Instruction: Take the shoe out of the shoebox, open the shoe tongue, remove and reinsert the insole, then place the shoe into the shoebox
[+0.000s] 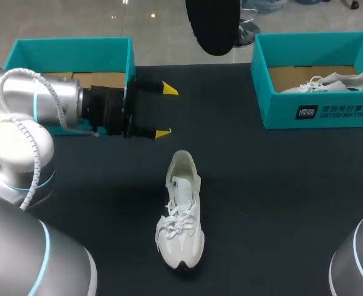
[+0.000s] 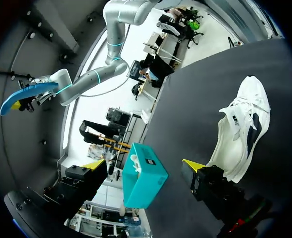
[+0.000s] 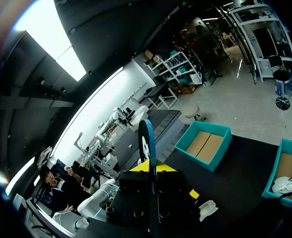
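Head view first: shoe on the desk, insole pinched by the right tool

Head view: the white shoe [image 1: 181, 213] lies on its sole in the middle of the dark desk [image 1: 273, 197], toe toward the robot and heel toward the far edge, well apart from both boxes. The left tool [image 1: 166, 111] comes in from the left and hangs beyond the shoe's heel, its yellow-tipped fingers spread wide with nothing between them. Just behind it stands the left shoebox [image 1: 130, 58], teal, with only a brown cardboard floor showing inside. The right shoebox [image 1: 320, 111] stands at the far right and holds a second shoe [image 1: 335, 81], also white. A dark oval shape hangs at the upper edge; what it is cannot be told from here.

Left wrist view: the left tool [image 2: 143, 163] is spread. A teal shoebox [image 2: 145, 181] stands ahead of it between the two fingers, untouched; which of the two boxes it is cannot be told. The shoe [image 2: 240, 129] lies on the desk beside one finger. High above, the right arm [image 2: 93, 77] carries the blue insole [image 2: 27, 91].

Right wrist view: the right tool [image 3: 152, 168] is pinching the insole [image 3: 146, 139], which stands edge-on between its yellow tips. Far below lie the left shoebox [image 3: 220, 148], the right shoebox [image 3: 277, 173] with the second shoe [image 3: 287, 186] in it, and the shoe [image 3: 205, 209] on the desk.
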{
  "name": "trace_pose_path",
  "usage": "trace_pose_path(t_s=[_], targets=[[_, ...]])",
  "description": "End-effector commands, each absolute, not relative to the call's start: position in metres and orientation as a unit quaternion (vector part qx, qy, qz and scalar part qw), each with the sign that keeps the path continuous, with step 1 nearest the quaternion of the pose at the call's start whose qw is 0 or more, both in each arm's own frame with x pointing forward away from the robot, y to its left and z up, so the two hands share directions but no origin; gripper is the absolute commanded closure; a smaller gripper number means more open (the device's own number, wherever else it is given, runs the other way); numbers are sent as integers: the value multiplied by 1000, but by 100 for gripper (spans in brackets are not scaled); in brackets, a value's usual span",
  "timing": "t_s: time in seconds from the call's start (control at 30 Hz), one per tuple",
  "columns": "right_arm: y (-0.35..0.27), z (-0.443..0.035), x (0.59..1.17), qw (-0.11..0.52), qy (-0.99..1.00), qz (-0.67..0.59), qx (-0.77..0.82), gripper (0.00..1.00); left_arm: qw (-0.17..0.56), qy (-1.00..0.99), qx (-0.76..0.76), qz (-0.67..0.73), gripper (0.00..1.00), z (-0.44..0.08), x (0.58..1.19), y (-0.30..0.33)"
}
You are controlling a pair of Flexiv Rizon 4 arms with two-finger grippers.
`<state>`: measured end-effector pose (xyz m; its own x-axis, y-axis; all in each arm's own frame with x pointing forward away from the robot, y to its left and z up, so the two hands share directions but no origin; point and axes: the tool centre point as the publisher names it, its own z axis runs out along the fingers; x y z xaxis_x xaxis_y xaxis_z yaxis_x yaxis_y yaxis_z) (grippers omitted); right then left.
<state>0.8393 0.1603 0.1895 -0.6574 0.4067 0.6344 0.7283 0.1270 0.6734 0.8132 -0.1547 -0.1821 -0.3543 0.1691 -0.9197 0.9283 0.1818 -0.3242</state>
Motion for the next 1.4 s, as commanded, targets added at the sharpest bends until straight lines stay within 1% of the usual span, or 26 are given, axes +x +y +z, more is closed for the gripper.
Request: trace_pose_path(t_s=[0.03, 0.3, 0.53, 0.67, 0.87, 1.13, 1.3, 1.4], targets=[[161, 189, 839, 149, -735, -536, -387, 100, 471, 603, 361, -533, 0, -180, 812, -152], [161, 189, 839, 149, -735, -536, -387, 100, 492, 570, 385, -534, 0, -159, 824, -150], [161, 189, 839, 149, -735, -536, -387, 100, 513, 541, 411, -525, 0, -132, 829, -165], [161, 189, 839, 149, -735, -536, -387, 100, 505, 526, 429, -533, 0, -120, 834, -175], [161, 189, 839, 149, -735, -536, -387, 100, 496, 515, 448, -536, 0, -116, 842, -186], [161, 189, 839, 149, -735, -536, -387, 100, 506, 496, 471, -526, 0, -118, 842, -181], [152, 170, 839, 174, -727, -517, -417, 100, 506, 496, 471, -526, 0, -118, 842, -181], [145, 149, 837, 198, -718, -495, -448, 100, 506, 496, 471, -526, 0, -118, 842, -181]])
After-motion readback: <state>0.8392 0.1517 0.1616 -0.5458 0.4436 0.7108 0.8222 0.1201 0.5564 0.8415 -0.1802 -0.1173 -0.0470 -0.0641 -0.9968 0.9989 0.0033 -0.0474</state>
